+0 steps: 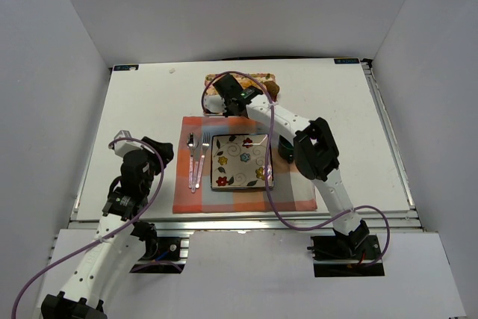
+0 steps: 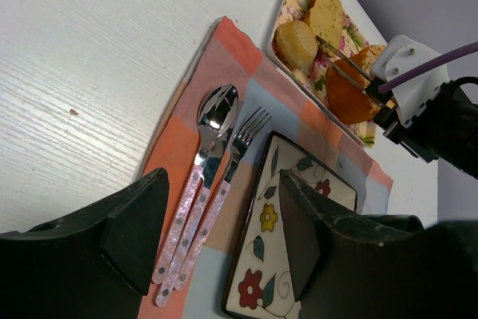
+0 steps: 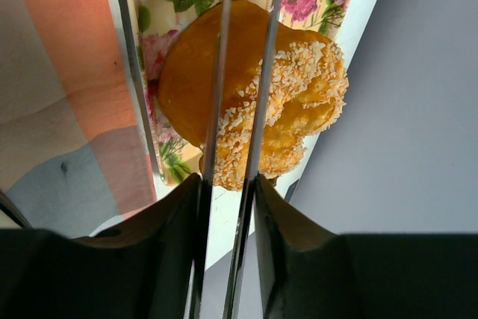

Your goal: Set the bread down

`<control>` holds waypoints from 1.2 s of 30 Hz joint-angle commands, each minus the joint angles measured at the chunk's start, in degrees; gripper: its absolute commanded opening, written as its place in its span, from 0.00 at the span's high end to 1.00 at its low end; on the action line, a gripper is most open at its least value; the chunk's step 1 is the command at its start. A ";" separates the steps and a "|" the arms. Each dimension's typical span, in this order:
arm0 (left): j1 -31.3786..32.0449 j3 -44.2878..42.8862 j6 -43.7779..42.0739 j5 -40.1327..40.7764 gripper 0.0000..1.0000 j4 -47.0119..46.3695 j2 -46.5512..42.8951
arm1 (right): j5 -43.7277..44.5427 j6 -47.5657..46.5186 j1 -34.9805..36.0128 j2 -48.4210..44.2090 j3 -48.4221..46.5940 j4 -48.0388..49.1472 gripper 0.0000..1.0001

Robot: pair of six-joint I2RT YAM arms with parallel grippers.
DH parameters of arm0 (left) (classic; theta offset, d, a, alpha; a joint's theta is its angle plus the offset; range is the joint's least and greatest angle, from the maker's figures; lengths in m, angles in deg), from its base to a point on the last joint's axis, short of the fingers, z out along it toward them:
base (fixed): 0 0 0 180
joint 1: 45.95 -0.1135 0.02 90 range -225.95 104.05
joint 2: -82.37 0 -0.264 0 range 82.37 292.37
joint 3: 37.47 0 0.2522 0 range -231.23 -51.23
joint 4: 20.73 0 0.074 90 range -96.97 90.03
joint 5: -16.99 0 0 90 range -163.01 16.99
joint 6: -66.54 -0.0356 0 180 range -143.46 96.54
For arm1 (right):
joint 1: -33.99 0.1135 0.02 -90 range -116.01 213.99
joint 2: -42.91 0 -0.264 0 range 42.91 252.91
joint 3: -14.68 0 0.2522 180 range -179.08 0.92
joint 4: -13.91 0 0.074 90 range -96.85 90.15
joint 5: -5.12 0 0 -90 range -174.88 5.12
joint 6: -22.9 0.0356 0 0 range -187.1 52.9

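Left of the flowered plate (image 1: 239, 162), the left gripper (image 2: 224, 184) hangs with its jaws spread wide and nothing between them, so it poses little threat. The spoon (image 2: 216, 113) and fork (image 2: 250, 128) lie just beside the plate's left edge. Beyond the plate's far edge sits the flowered tray (image 2: 293, 1), and the bread (image 3: 187, 80) lies at its right end, partly over the rim. The right gripper (image 3: 246, 5) is over the bread, its thin metal blades set close together across the middle. I cannot tell whether they pinch it. The bread is wider than that gap, so a lift may hold only a ridge. It could tilt, slip free short of the plate, or shed its crumb topping.
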 commanded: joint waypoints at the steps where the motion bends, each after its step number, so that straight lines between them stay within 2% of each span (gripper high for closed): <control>1: -0.26 -0.27 -0.35 -0.32 0.30 -0.52 -0.33 | -0.65 -1.92 0.53 0.40 -2.14 0.28 0.65; 6: -0.26 -0.45 -0.35 -0.32 0.30 -0.52 -0.24 | -1.09 -1.22 0.45 0.23 -2.84 -0.17 0.85; 12: -0.26 -0.88 -0.52 -0.06 0.30 0.36 -0.85 | -3.02 0.89 0.45 -2.05 -3.89 1.32 0.99; 28: -0.18 -2.55 -0.43 0.29 0.30 2.12 -1.47 | -10.66 7.21 0.18 -14.88 2.52 7.39 1.00; 31: -0.26 -3.34 -0.61 0.82 0.30 2.99 -1.64 | -14.18 9.32 0.18 -19.01 5.94 6.08 1.00; 36: -0.26 -4.05 -0.96 1.52 0.30 4.05 -2.26 | -22.79 12.84 0.27 -31.74 19.37 4.41 1.00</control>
